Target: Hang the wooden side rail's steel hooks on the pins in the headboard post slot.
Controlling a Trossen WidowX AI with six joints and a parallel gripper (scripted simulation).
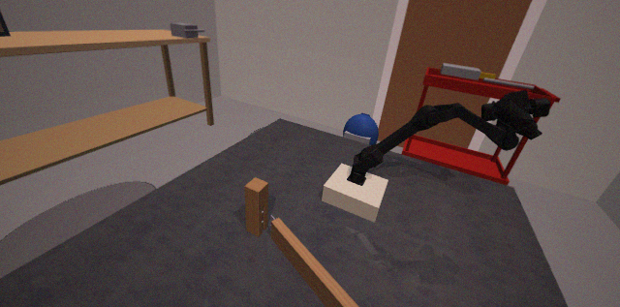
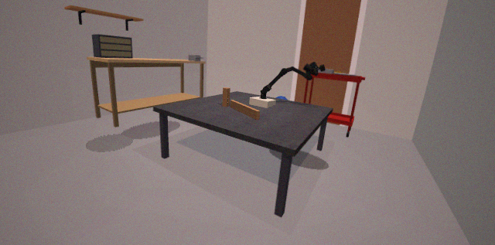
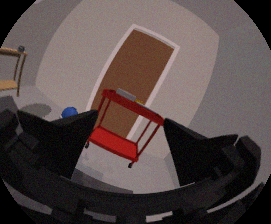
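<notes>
Rail [image 1: 310, 263] lies flat, hooked end facing post [image 1: 256, 205]

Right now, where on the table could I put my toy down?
Bare tabletop lies right of the side rail and in front of the cream block. It is crowded where the post meets the rail's end.

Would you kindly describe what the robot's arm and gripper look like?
The arm is matte black throughout, with slim blocky links and chunky joints, mounted on a cream block. The gripper has two broad, dark wedge-shaped fingers. No cables or markings are visible.
</notes>
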